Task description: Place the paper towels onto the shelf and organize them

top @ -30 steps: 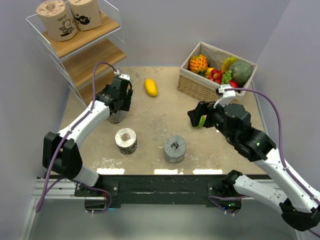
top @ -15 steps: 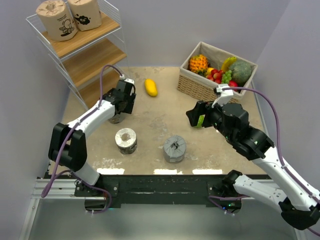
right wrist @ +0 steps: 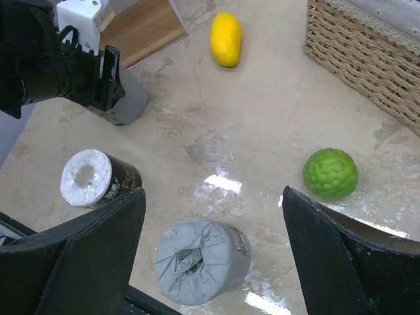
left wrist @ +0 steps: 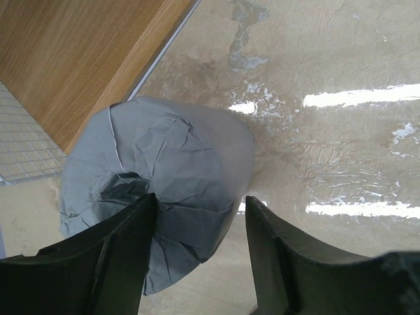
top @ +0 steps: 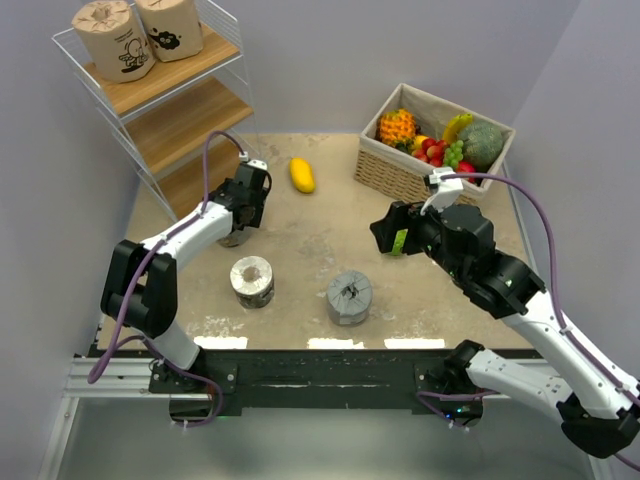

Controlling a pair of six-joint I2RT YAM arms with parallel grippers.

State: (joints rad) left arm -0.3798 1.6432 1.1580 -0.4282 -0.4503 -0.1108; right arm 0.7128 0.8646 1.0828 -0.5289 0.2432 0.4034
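Note:
Two tan printed paper towels (top: pixel 112 38) (top: pixel 170 25) stand on the top board of the white wire shelf (top: pixel 170 110). My left gripper (top: pixel 238 222) (left wrist: pixel 201 200) straddles a grey wrapped roll (left wrist: pixel 177 164) lying beside the shelf's bottom board (left wrist: pixel 79 59). Its left finger touches the wrap; a thin gap shows at the right finger. A white-ended roll in a dark wrapper (top: pixel 252 280) (right wrist: pixel 92 177) and another grey roll (top: pixel 349 297) (right wrist: pixel 200 259) lie nearer the front. My right gripper (top: pixel 385 232) (right wrist: pixel 213 191) hangs open above the table, holding nothing.
A yellow mango (top: pixel 301 174) (right wrist: pixel 226 38) lies mid-table at the back. A green lime (right wrist: pixel 330 172) sits below my right gripper. The wicker fruit basket (top: pixel 400 175) (right wrist: pixel 367 52) stands at the back right. Walls close in on both sides.
My left gripper has moved down over the grey roll, and its jaws have narrowed around it. The right gripper has edged slightly left.

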